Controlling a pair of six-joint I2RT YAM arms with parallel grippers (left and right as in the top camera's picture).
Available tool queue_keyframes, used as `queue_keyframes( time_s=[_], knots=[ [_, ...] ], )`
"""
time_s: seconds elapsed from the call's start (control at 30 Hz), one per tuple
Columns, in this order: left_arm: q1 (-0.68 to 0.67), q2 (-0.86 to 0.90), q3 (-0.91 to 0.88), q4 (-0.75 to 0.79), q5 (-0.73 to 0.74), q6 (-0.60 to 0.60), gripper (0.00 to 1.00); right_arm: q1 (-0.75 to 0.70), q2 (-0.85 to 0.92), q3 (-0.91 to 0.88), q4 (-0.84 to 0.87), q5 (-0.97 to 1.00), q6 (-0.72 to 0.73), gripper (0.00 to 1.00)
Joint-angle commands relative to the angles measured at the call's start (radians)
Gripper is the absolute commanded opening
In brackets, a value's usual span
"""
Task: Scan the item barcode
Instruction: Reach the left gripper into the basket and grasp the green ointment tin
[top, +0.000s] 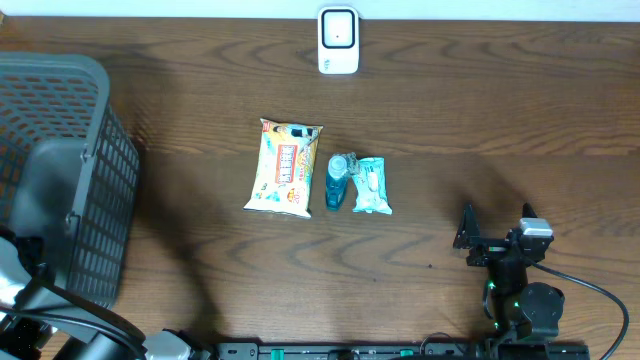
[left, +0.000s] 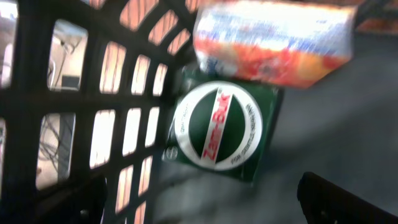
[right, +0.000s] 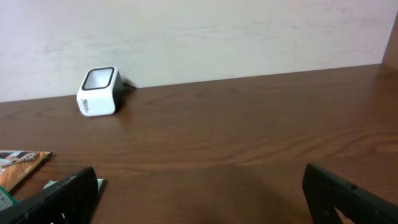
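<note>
Reaching the snack packet (top: 287, 168), bottle (top: 337, 180) and pouch (top: 371, 186) in the middle of the desk (top: 450, 110) falls to your right pincer (top: 497, 228): wide and empty, it sits to their right, their long axes running toward the scanner (top: 338, 41). Your left pincer (left: 211, 202), also wide, hangs in the basket (top: 60, 120).

Basket (top: 70, 180) walls box in the left claw (left: 205, 196); table (top: 480, 130) beyond lies open.

Overhead straight down; right wrist low, facing scanner (right: 98, 92), left inside basket (left: 62, 101)
</note>
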Motion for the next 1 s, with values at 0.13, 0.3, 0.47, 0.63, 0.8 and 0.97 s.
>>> queue_keyframes(
  time_s=[0.13, 0.3, 0.47, 0.63, 0.8, 0.97],
  knots=[
    [0.027, 0.064, -0.005, 0.063, -0.027, 0.099, 0.98, 0.020, -0.005, -0.001, -0.004, 0.005, -0.009, 0.99],
    [0.027, 0.144, -0.005, 0.077, -0.028, 0.100, 0.98, 0.020, -0.005, -0.001, -0.004, 0.005, -0.009, 0.99],
    [0.027, 0.220, -0.006, 0.077, -0.028, 0.099, 0.98, 0.020, -0.005, -0.001, -0.004, 0.005, -0.009, 0.99],
    [0.027, 0.240, -0.006, 0.089, -0.029, 0.099, 0.98, 0.020, -0.005, -0.001, -0.004, 0.005, -0.009, 0.99],
    [0.027, 0.246, -0.016, 0.101, -0.028, 0.096, 0.98, 0.019, -0.005, -0.001, -0.004, 0.005, -0.009, 0.99],
    [0.027, 0.248, -0.066, 0.147, -0.018, 0.064, 0.98, 0.020, -0.005, -0.001, -0.004, 0.005, -0.009, 0.99]
  ],
)
